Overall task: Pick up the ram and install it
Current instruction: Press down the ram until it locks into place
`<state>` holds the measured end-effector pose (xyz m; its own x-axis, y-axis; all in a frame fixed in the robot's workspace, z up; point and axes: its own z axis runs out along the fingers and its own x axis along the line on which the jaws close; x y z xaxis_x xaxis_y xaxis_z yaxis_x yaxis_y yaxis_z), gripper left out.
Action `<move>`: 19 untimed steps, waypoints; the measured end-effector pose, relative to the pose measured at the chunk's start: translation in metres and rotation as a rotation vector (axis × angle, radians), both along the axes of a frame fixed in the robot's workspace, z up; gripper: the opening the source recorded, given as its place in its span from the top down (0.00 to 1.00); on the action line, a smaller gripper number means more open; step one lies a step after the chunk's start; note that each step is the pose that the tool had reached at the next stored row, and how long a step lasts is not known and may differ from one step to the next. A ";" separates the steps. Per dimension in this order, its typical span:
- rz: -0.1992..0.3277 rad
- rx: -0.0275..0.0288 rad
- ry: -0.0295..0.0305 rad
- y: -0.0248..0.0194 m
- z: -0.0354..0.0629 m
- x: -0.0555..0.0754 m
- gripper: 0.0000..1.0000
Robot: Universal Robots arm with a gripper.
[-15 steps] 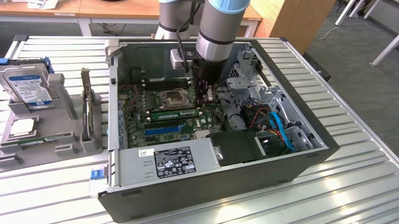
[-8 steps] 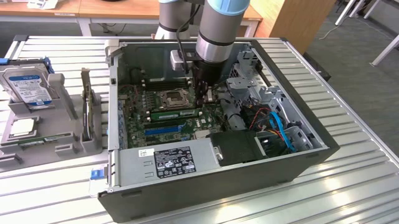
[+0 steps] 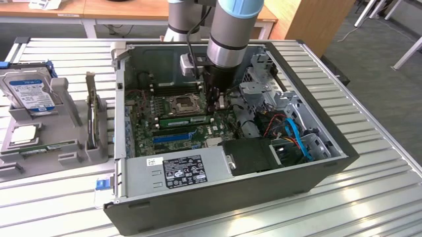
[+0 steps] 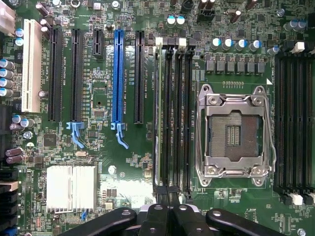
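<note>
The ram [image 3: 186, 120] already stands in a motherboard [image 4: 123, 172] slot at the exterior frame's centre, so the installing looks largely done, the gripper [image 4: 168, 216] closed and empty just above its end.

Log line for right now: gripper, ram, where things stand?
gripper: shut, holds nothing seen | ram: in slot beside CPU socket | arm: over motherboard, inside case

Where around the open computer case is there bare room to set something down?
The slatted table is bare on the exterior view's right of the case and along its near edge. The exterior view's left is crowded by the gray tray holding a hard drive. Inside the case, parts fill everything.
</note>
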<state>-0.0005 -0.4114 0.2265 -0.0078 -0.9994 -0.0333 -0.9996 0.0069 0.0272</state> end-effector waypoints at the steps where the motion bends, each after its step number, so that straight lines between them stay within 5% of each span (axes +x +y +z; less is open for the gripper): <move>1: 0.000 0.0000 0.0000 0.0000 0.0000 0.000 0.90; 19: 0.000 0.0003 -0.0001 0.0000 -0.0031 0.000 0.90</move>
<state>-0.0005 -0.4114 0.2233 -0.0079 -0.9994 -0.0336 -0.9996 0.0070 0.0271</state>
